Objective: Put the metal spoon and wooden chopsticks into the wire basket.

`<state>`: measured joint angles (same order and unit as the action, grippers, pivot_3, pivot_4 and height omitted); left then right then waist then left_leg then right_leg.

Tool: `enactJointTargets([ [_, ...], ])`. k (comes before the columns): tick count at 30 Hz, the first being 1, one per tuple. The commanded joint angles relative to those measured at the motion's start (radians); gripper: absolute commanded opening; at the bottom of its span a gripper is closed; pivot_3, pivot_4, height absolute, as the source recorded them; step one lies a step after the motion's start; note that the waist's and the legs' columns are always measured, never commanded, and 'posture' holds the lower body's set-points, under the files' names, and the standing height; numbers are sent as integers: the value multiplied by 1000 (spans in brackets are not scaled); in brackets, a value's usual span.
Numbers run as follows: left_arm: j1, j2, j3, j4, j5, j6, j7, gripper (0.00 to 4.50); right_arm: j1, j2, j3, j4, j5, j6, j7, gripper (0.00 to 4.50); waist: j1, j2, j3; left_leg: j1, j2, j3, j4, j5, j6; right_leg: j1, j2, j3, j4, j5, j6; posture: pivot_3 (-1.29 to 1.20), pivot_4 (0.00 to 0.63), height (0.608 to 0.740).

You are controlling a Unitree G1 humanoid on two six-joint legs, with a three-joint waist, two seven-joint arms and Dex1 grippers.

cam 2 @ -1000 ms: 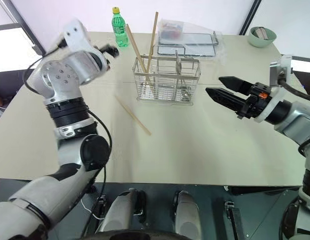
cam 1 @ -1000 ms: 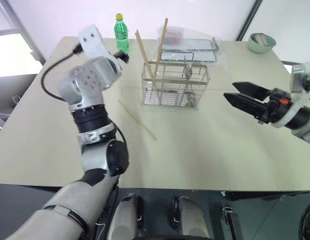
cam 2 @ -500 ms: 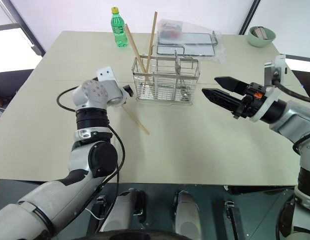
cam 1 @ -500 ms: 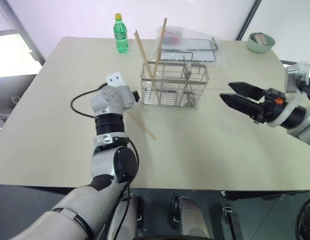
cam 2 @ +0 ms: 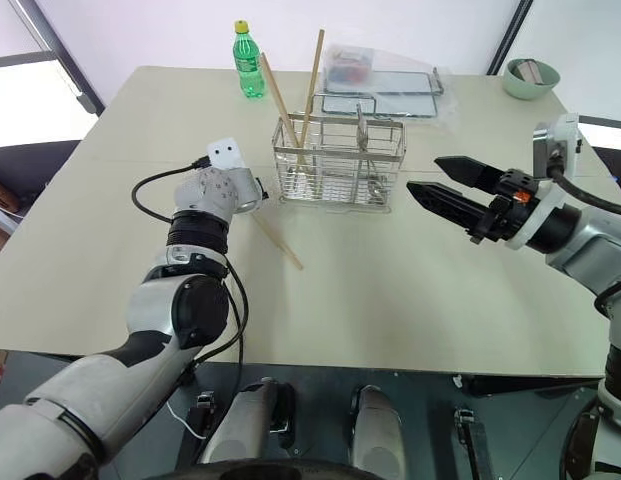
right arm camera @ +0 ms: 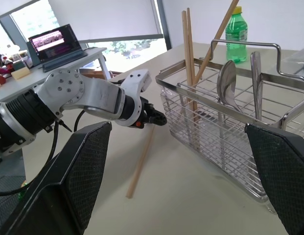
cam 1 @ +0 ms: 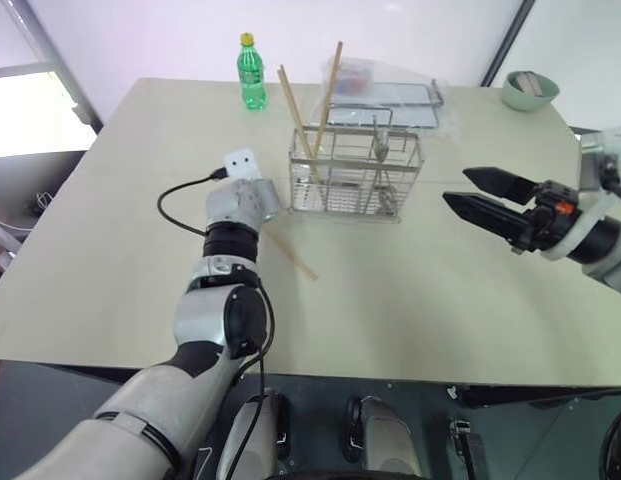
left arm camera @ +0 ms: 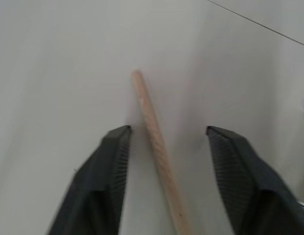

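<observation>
One of the wooden chopsticks [left arm camera: 156, 152] lies flat on the table [cam 1: 440, 300], just in front of the wire basket [cam 1: 355, 180], slanting away from the basket's near left corner. Other chopsticks [cam 1: 300, 110] stand leaning in the basket's left compartment; the metal spoon [right arm camera: 226, 83] stands in a compartment nearer the right, bowl up. So the loose stick looks like the last item to go in.

Left gripper [left arm camera: 166, 142] is down at the stick's far end, fingers [left arm camera: 112, 166] apart and straddling it, one on each side, not clamped. Contact with the table can't be told. Right gripper [cam 1: 480, 195] hovers over the table right of the basket, jaws spread wide, nothing in them.

Step in hand, as judged: pinch the loose stick. To do it well:
- keep the stick centred between the pads; it sits closer to one finger, so it may roll or skid when they close
- tips must reach low enough to catch a thin stick lying flat
- a grip this near the end will let the long part droop, so lift slowly
- tilt it upright before lowering it into the left compartment, clear of the basket rim and the leaning sticks.
</observation>
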<state>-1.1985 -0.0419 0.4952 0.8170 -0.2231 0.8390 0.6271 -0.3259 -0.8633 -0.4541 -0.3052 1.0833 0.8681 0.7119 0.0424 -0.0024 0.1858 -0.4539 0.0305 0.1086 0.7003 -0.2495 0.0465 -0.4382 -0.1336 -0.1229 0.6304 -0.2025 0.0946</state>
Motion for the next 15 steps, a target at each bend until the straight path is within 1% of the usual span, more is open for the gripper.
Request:
enactJointTargets([
  [1,-15,-4,4,48,-27,-17,-9,552,-11,-3,-37,-20,18,-13,-3,4500,1,0,0,0,0,0,0,0,0,0,0,0,0,0,0,0,150,707],
  [2,-18,-1,8,52,-32,-23,-7,79,-15,-4,-35,-15,17,-14,-4,4500,1,0,0,0,0,0,0,0,0,0,0,0,0,0,0,0,150,707],
  [3,-22,2,10,56,-36,-28,-6,30,-19,-3,-34,-11,17,-14,-4,4500,1,0,0,0,0,0,0,0,0,0,0,0,0,0,0,0,150,707],
  [6,-25,13,20,64,-42,-52,2,30,-34,-1,-25,-1,14,-15,-5,4500,1,0,0,0,0,0,0,0,0,0,0,0,0,0,0,0,150,707],
  [11,-15,59,25,47,-48,-67,12,30,-51,7,-6,13,6,-16,2,4500,-3,0,0,0,0,0,0,0,0,0,0,0,0,0,0,0,150,707],
  [13,-18,85,10,29,-43,-127,-21,30,-55,9,0,18,3,-15,5,4500,-4,-1,1,-1,0,0,0,0,0,-1,0,0,0,0,0,0,150,707],
  [15,-32,126,-2,15,-37,-228,-74,30,-63,9,5,25,2,-12,7,4500,-6,-1,1,-3,0,1,0,0,0,-3,0,0,0,0,0,0,150,707],
])
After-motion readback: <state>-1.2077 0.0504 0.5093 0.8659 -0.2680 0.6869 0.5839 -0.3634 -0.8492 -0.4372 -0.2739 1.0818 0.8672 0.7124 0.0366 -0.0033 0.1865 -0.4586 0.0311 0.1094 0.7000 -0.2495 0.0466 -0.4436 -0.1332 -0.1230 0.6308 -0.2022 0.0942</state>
